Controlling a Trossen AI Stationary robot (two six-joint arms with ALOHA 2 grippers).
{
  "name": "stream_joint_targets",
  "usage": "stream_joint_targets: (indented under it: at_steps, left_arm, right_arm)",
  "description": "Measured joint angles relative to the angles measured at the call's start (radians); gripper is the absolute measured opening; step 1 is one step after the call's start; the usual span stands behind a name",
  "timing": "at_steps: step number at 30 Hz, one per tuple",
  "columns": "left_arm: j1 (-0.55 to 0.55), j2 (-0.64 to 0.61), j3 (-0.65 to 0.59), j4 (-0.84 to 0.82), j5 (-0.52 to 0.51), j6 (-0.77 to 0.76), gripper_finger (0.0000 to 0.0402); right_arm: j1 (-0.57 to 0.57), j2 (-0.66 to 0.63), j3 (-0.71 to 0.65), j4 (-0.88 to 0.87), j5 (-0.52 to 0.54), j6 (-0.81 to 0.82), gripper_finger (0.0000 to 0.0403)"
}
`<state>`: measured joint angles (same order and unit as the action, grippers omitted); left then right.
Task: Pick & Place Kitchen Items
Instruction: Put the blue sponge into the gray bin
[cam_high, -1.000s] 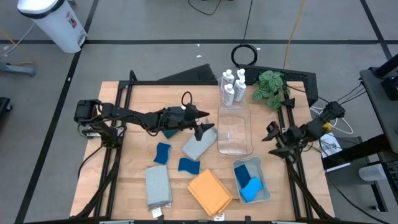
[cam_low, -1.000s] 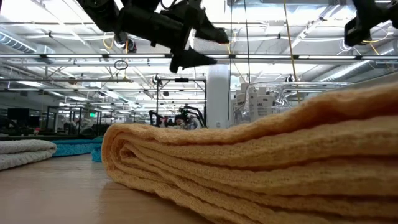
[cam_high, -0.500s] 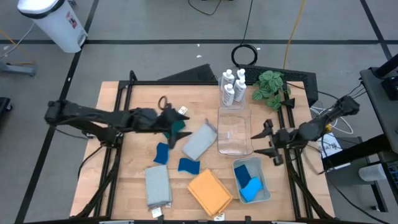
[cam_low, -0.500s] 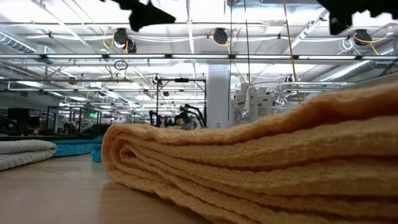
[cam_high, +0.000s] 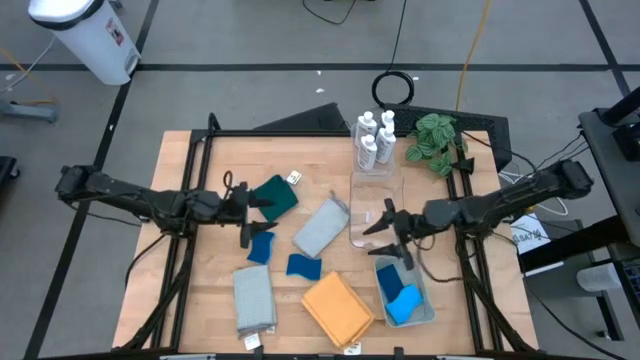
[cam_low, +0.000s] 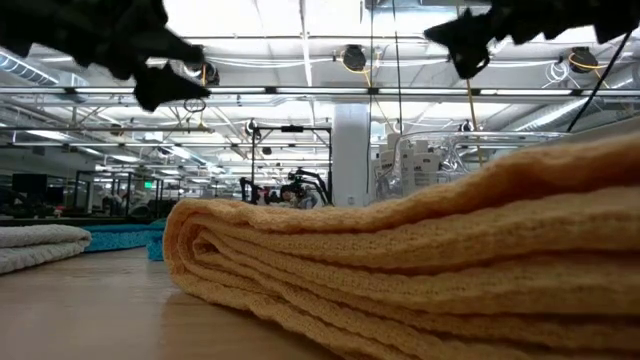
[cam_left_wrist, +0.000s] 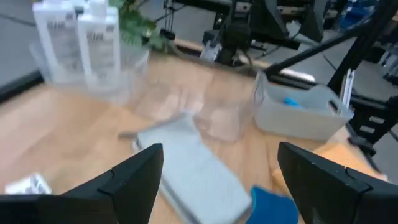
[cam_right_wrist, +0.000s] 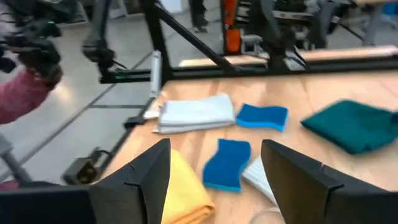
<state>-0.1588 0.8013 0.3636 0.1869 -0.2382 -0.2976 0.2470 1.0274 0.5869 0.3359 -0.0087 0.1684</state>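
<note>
I see the left gripper (cam_high: 252, 214) with jaws spread, empty, above the bench (cam_high: 190, 260), the teal cloth (cam_high: 275, 195) at its 1 o'clock and a blue sponge (cam_high: 261, 246) at its 5 o'clock. Right gripper (cam_high: 385, 228), jaws released, empty, hovers over the clear bin (cam_high: 377, 215). Orange cloth (cam_high: 337, 309) sits at bench 6 o'clock; white bottles (cam_high: 371, 138) at 12.

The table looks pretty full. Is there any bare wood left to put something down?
Yes: the table's far-left corner, behind the teal cloth, is bare, and so is the strip left of the bottles. The middle is crowded with sponges and cloths around the clear bin.
</note>
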Motion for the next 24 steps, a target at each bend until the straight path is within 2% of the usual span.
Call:
stream_joint_targets:
  at_steps: [7,16,21,24]
  left_arm:
    - [0.001,-0.044,-0.12,0.0,0.0,-0.087,0.0322]
    - [0.001,-0.043,-0.154,-0.001,0.003,-0.317,0.0322]
    - [0.003,-0.042,-0.143,-0.057,0.096,-0.464,0.0321]
    - [-0.009,-0.038,-0.095,-0.12,0.157,-0.525,0.0321]
  right_arm:
    - [-0.031,0.038,0.001,0.009,0.003,-0.032,0.0224]
    - [-0.038,0.012,0.001,-0.064,0.003,-0.07,0.0224]
    - [-0.038,0.012,0.001,-0.069,0.004,-0.131,0.0224]
    - [-0.038,0.012,0.001,-0.072,0.004,-0.145,0.0224]
